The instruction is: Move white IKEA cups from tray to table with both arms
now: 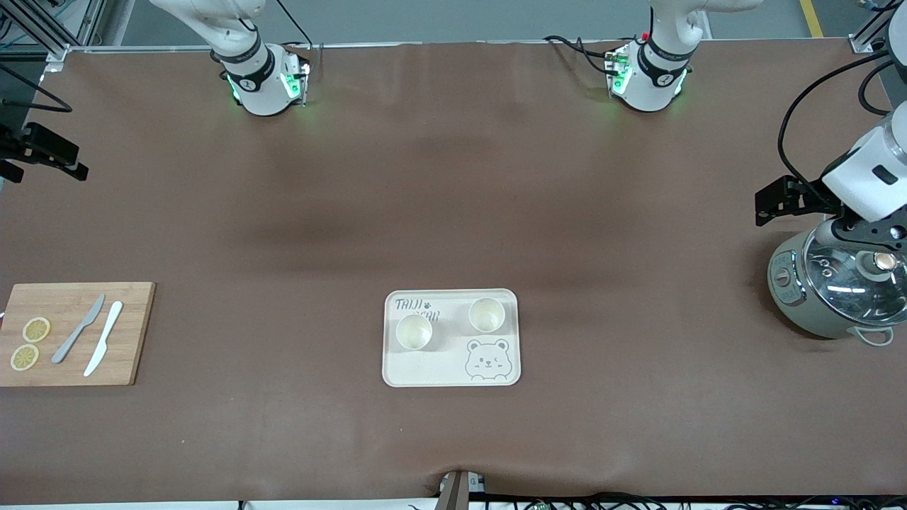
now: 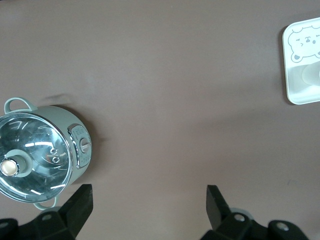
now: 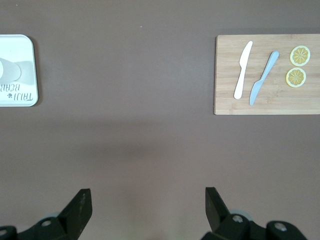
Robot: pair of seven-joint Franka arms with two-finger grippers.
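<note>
Two white IKEA cups stand upright side by side on a bear-printed tray in the middle of the table. My left gripper is open and empty, up over the table beside the pot at the left arm's end; its wrist view shows bare cloth between the fingers and a tray corner with part of a cup. My right gripper is open and empty over the table at the right arm's end; its wrist view shows a tray edge.
A grey-green cooking pot with glass lid sits at the left arm's end. A wooden cutting board at the right arm's end holds two knives and two lemon slices.
</note>
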